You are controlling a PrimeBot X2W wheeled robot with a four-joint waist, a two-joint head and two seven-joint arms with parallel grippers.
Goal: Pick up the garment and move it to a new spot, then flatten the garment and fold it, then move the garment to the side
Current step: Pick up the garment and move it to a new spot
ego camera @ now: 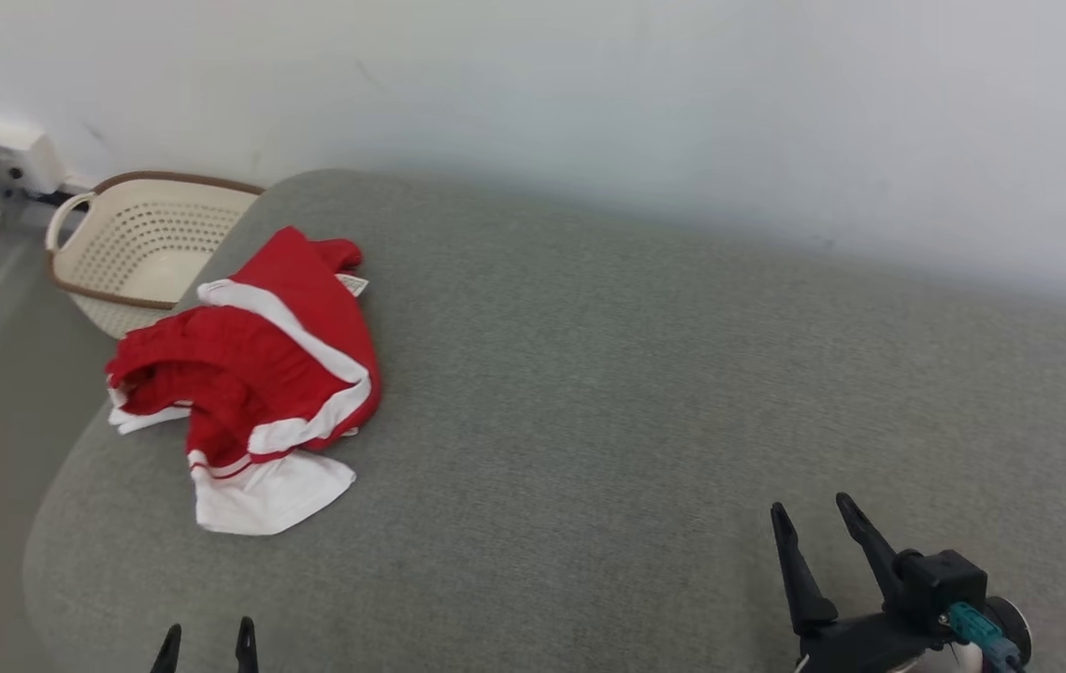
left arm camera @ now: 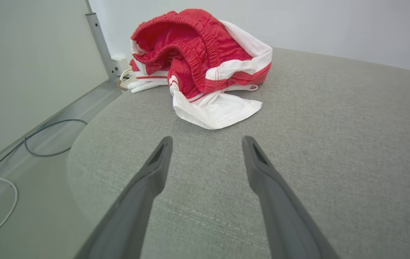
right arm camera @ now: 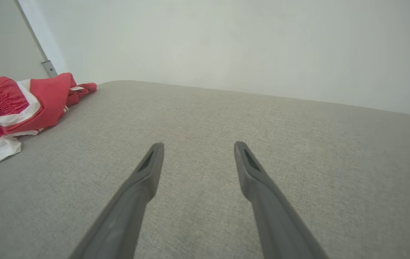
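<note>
While the left end effector (ego camera: 209, 624) and right end effector (ego camera: 811, 502) sit spread and empty at the near edge, you'll see the red-and-white garment (ego camera: 262, 374) bunched far left on the grey cushion (ego camera: 636, 393).

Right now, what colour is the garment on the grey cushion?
The garment is red with white bands and a white panel, best seen in the left wrist view.

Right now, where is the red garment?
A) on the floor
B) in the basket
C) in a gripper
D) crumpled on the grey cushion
D: the garment lies bunched on the grey cushion, clear of the left gripper and right gripper.
</note>
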